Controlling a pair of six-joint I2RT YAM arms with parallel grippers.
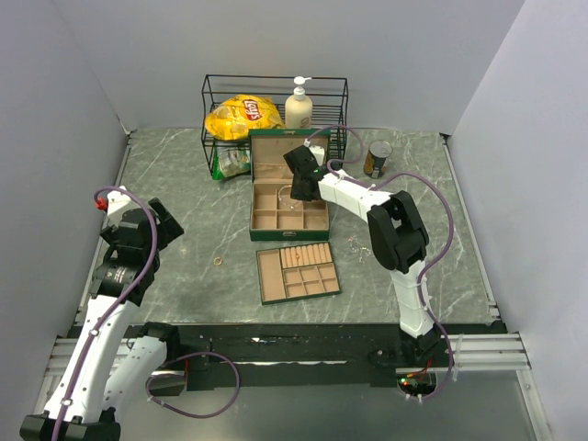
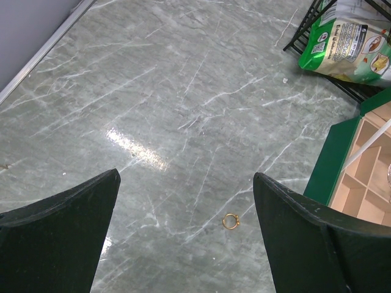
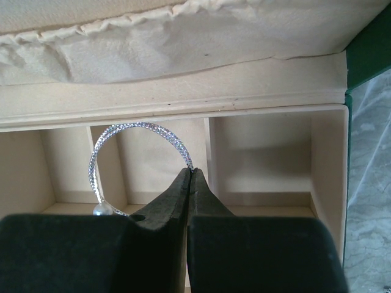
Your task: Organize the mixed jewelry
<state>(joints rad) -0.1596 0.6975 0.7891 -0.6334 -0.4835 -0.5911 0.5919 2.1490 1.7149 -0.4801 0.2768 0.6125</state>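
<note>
Right gripper (image 3: 190,174): jaws pressed together, pinching a thin silvery bangle (image 3: 137,125) by its wire at the very tips. The hoop is held roughly flat, up and to the left of the fingers in the wrist view, with a small pale bead (image 3: 101,209) at its lower end. The bangle hangs over the tan compartments of the open green box (image 1: 289,236), near the back row, just in front of the padded lid; whether it touches a divider cannot be told. Left gripper (image 2: 186,177): fingers spread wide, holding nothing, hovering over the marble-patterned table (image 2: 183,91) left of the box. A small gold ring (image 2: 230,221) lies flat on the table beneath it, nearer the finger on the right of that wrist view, apart from both fingers and from the box wall. A tan-lined compartment tray (image 1: 270,276) lies just in front of the box, slightly askew. A few tiny silvery pieces (image 1: 354,243) lie on the table right of the tray, too small to identify.
</note>
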